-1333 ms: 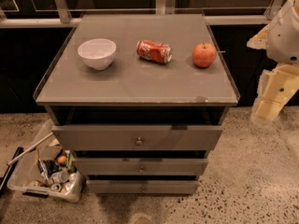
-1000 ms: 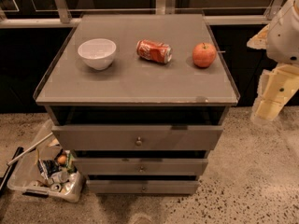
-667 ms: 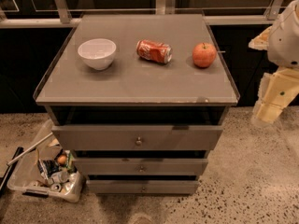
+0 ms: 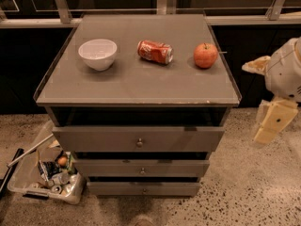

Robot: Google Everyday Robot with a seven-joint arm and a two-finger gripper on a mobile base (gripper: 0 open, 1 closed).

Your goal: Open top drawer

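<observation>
The top drawer (image 4: 138, 138) is the widest and tallest grey front, just under the cabinet's top, with a small round metal knob (image 4: 139, 142) at its centre. A dark gap shows between its upper edge and the cabinet top. Two slimmer grey drawers (image 4: 141, 168) sit below it. My gripper (image 4: 272, 119), cream-coloured under a white rounded wrist, hangs in the air to the right of the cabinet. It is well clear of the drawer front and the knob and holds nothing.
On the cabinet top (image 4: 141, 86) stand a white bowl (image 4: 98, 53), a crushed red can (image 4: 155, 52) on its side and a red apple (image 4: 206, 55). A clear bin of rubbish (image 4: 47, 178) lies on the speckled floor at the lower left. A light grey railing runs behind.
The gripper has moved down a little. The drawers and the things on top have not moved.
</observation>
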